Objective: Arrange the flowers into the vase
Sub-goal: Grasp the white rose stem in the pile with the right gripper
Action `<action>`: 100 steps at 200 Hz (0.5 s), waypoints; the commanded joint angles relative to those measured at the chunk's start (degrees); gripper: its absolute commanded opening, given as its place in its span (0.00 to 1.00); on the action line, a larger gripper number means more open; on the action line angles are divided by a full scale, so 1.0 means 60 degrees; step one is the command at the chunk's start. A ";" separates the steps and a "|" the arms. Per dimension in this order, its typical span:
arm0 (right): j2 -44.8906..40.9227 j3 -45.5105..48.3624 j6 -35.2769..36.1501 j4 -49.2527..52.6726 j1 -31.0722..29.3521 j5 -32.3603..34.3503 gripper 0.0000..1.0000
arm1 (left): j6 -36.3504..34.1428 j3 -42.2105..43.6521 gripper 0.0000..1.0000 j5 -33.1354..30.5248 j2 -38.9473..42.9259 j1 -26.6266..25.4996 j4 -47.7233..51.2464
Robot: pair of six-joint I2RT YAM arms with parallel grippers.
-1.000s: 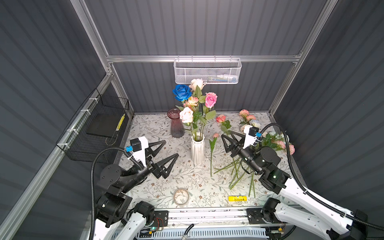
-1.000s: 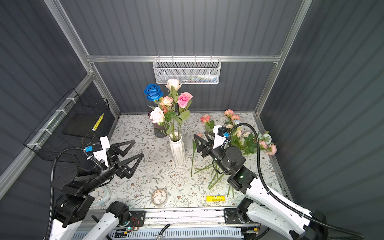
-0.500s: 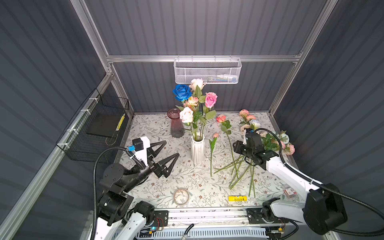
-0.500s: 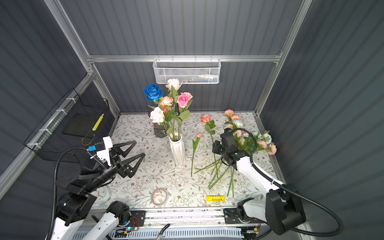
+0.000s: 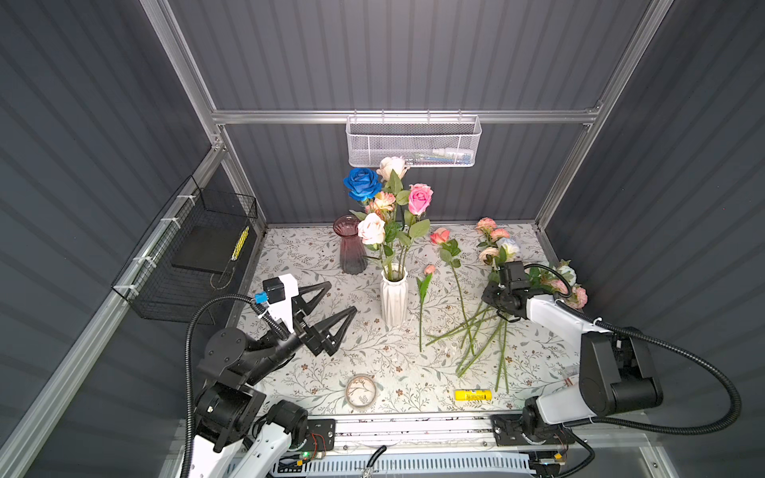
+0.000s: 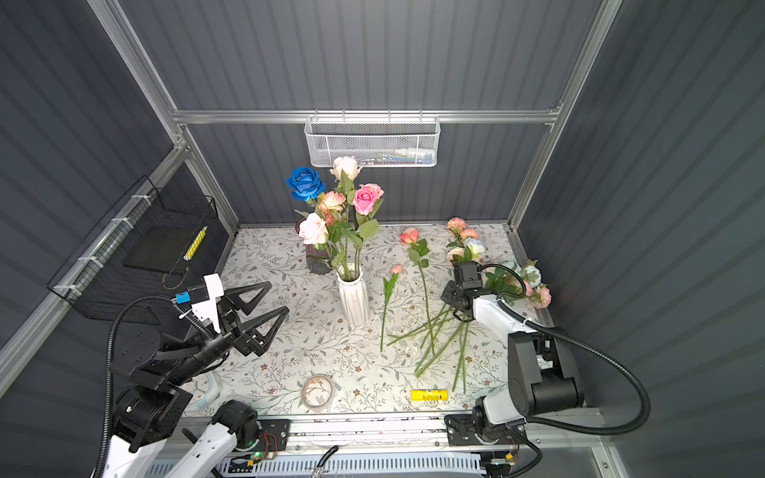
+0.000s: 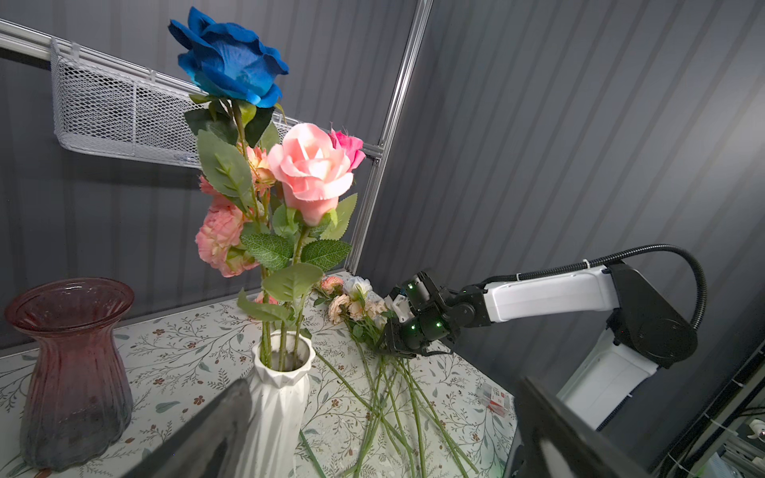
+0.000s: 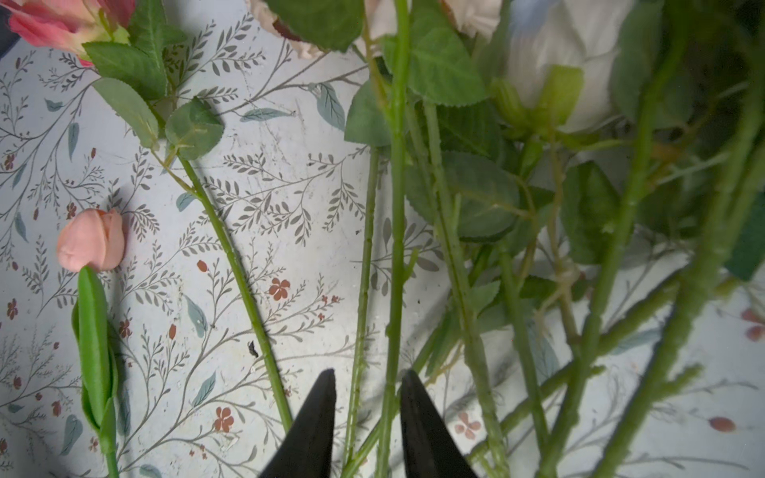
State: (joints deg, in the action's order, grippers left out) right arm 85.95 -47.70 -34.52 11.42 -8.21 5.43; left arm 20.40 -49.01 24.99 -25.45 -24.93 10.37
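Right claw [image 8: 366,376]: down among loose flowers [image 5: 488,253] on bench [image 5: 364,356], jaws narrowed astride two green stems [image 8: 397,248]. Pinched or not, cannot tell. That pile lies right of white vase [image 5: 393,296], heads toward back wall. Vase upright mid-bench, holding blue, pink and cream blooms. Left claw [image 5: 342,296]: wide open, empty, hovering left of vase.

2 top views overhead, share table [image 5: 393,364]; left wrist low, right closest, seemingly downward.
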 commanded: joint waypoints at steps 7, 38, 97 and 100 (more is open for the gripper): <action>0.0513 -0.0437 -0.0042 0.0295 0.0104 0.0250 0.29 | -0.0089 0.0144 1.00 -0.0024 0.0128 -0.0020 -0.0013; 0.1142 -0.0829 -0.0032 0.0489 0.0180 0.0268 0.28 | -0.0097 0.0128 1.00 -0.0001 0.0107 -0.0015 -0.0004; 0.1158 -0.0946 0.0070 0.0124 0.0225 -0.0336 0.06 | -0.0174 -0.0001 1.00 0.0009 -0.0019 -0.0020 0.0028; 0.1085 -0.0942 0.0070 0.0104 0.0225 -0.0363 0.05 | -0.0172 -0.0006 1.00 0.0026 -0.0031 -0.0009 0.0029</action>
State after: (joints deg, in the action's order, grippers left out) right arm 94.43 -52.27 -34.48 12.34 -7.09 5.06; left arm 20.36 -49.01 24.99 -25.45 -24.93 10.37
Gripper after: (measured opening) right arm 0.090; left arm 0.997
